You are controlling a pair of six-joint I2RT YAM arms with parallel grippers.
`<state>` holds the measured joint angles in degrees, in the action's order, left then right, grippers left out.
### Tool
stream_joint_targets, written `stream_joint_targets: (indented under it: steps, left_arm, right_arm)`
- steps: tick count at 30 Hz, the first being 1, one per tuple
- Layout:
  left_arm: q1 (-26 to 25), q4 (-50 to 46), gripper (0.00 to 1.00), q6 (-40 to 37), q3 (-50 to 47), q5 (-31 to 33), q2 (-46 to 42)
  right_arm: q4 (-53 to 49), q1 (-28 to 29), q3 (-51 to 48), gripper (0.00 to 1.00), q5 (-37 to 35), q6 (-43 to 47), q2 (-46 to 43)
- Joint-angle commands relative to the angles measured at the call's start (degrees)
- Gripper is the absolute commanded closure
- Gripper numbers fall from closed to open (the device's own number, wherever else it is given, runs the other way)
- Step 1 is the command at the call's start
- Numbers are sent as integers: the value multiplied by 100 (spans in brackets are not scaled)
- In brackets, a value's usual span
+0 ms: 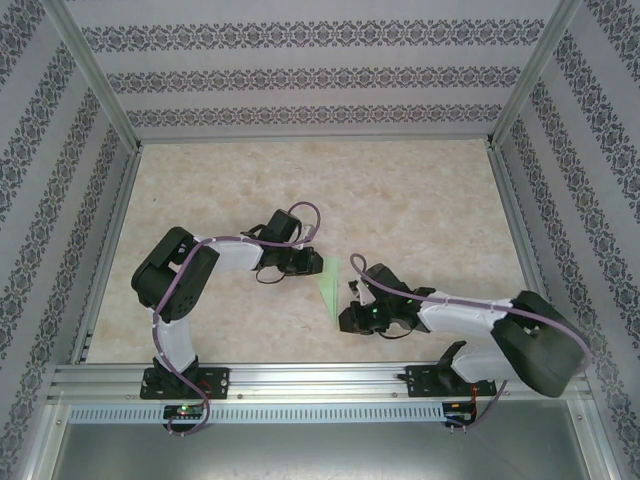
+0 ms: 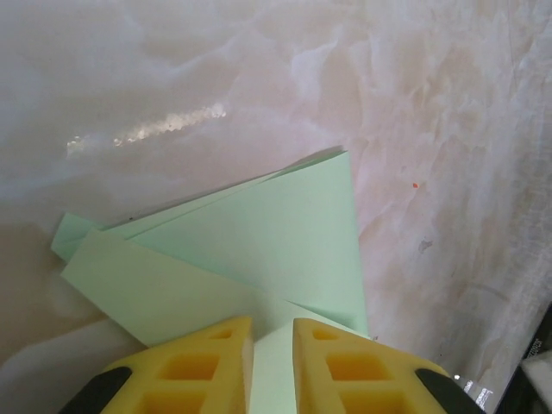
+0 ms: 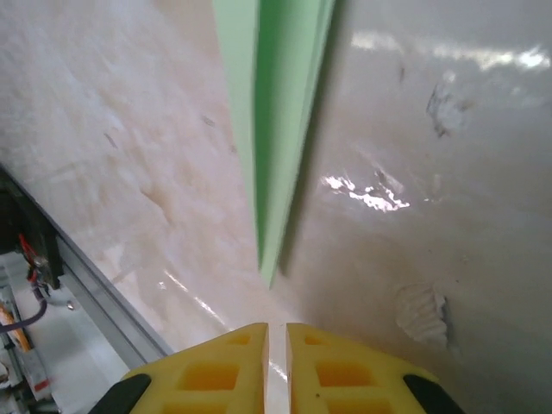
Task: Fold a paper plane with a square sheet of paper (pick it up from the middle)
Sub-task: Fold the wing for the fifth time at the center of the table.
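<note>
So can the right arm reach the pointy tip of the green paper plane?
Probably yes. The right tool points straight at the tip of the paper plane, with only bare table between.

top external: fixed high behind both arm bases [image 1: 183,381], looking down and forward over the table [image 1: 400,200]. left wrist: near the surface, peering past the left gripper [image 2: 272,332] across the broad end of the paper plane [image 2: 259,250]. right wrist: just as close, sighting past the right gripper [image 3: 276,335] along the paper plane from its tip. overlapping on that paper plane and the table around it.
</note>
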<state>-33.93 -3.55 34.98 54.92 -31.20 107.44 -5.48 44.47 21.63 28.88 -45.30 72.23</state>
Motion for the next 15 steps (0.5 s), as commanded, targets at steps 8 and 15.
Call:
stream_joint_targets:
  steps: [8,15]
  left_arm:
    - [-248,-1361,48,136,330,1367,-1444]
    - [-702,-2300,33,669,427,2252,-1770]
  right_arm:
    - [-542,-738,-39,60,-2469,-295,-1716]
    - [-50,-961,17,48,-2241,-152,-1639]
